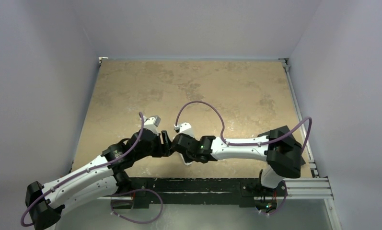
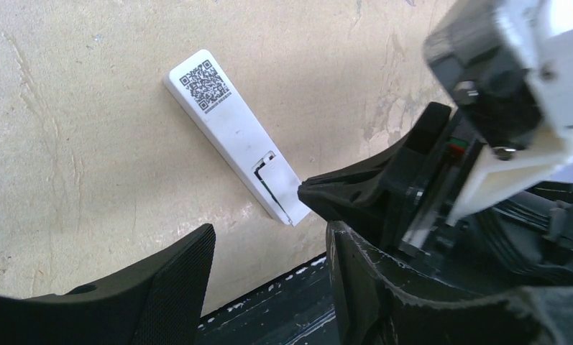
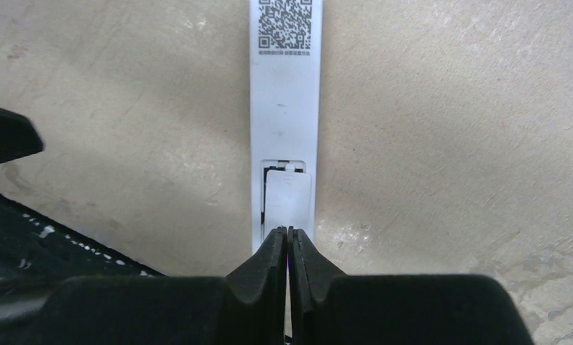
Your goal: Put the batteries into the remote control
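The remote control lies back up on the tan table, a QR label at its far end. A loose white battery cover sits slightly skewed in the recess at its near end. My right gripper is shut, its tips together right over the near edge of that cover, with nothing visible between them. In the left wrist view the remote control slants away and the right gripper meets its near end. My left gripper stands open just beside it, holding nothing. The batteries are out of view.
A black rail runs along the table's near edge just below both grippers. In the top view both arms meet low at the front centre and hide the remote. An aluminium frame borders the right side; walls enclose the table.
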